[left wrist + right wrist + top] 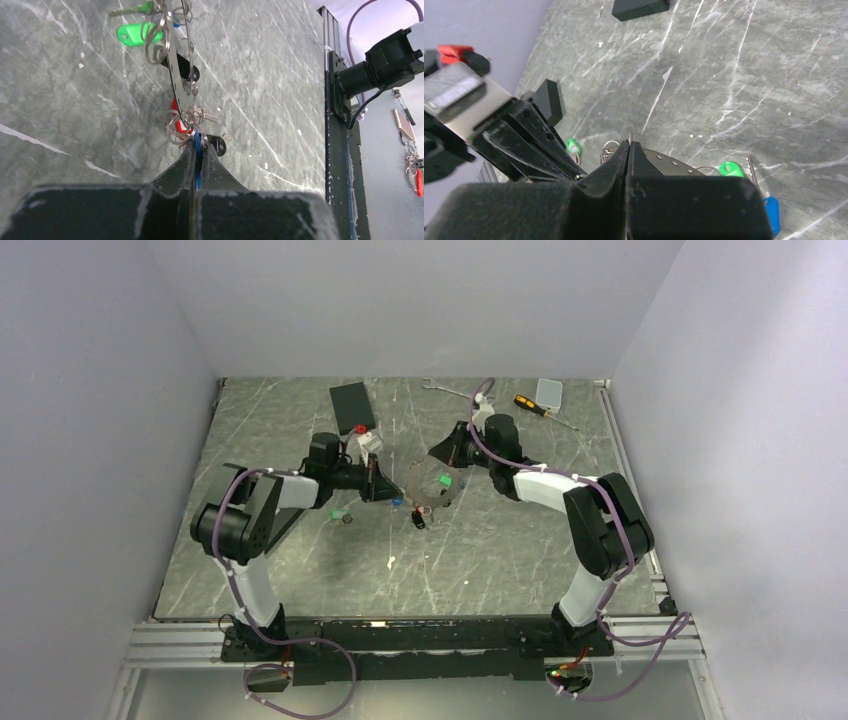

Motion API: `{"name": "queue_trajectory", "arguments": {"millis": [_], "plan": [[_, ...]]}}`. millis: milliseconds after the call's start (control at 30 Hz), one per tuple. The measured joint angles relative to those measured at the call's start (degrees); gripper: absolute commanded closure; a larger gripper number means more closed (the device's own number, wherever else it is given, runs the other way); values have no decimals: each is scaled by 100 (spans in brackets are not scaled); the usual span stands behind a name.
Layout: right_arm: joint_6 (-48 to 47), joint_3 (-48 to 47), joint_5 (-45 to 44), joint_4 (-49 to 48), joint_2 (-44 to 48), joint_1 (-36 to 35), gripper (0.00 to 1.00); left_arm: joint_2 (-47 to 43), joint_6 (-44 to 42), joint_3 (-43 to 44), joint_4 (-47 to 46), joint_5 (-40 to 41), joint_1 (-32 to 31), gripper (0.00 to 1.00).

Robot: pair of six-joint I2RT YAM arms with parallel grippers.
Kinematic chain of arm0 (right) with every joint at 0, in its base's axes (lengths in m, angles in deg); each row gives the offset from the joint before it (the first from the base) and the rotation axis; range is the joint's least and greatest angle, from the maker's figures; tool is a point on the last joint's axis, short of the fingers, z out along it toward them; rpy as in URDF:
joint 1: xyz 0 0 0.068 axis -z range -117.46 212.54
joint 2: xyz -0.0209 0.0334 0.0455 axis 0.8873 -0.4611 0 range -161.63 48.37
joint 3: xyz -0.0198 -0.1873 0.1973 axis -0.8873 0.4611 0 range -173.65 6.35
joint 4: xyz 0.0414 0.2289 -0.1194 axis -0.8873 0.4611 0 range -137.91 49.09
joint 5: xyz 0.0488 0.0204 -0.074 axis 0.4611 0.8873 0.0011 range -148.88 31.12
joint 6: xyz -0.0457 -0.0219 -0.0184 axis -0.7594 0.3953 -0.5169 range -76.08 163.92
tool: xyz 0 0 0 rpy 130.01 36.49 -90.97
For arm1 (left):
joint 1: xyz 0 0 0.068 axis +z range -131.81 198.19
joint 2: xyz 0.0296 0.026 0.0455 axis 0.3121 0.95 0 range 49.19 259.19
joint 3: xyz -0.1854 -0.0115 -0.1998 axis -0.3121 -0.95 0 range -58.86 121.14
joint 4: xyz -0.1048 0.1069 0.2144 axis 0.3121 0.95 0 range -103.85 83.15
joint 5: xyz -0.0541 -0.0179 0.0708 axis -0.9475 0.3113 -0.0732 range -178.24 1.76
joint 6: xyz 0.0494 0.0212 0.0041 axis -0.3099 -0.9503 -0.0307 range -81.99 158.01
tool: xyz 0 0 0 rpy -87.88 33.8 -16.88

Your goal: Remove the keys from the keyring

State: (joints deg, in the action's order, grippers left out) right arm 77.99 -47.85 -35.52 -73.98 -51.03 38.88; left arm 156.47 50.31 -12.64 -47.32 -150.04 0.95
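The keyring is a thin grey metal ring with small holes, held off the table between both arms. My right gripper is shut on its rim, and a sliver of metal sticks out past the fingertips. In the left wrist view the keyring runs edge-on, with keys hanging from it on small split rings. Their tags are green, red and black. My left gripper is shut on the blue tag of one key, right at the ring's lower end.
A loose key with a green tag lies on the table left of the ring. At the back lie a black box, a wrench, a screwdriver and a small pale box.
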Motion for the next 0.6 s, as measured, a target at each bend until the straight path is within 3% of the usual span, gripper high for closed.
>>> {"name": "queue_trajectory", "arguments": {"millis": [300, 600], "plan": [[-680, 173, 892, 170, 264, 308, 97, -356, -1965, 1495, 3689, 726, -11, 100], [-1401, 734, 2199, 511, 935, 671, 76, -358, -3348, 2428, 5650, 1596, -330, 100]]}}
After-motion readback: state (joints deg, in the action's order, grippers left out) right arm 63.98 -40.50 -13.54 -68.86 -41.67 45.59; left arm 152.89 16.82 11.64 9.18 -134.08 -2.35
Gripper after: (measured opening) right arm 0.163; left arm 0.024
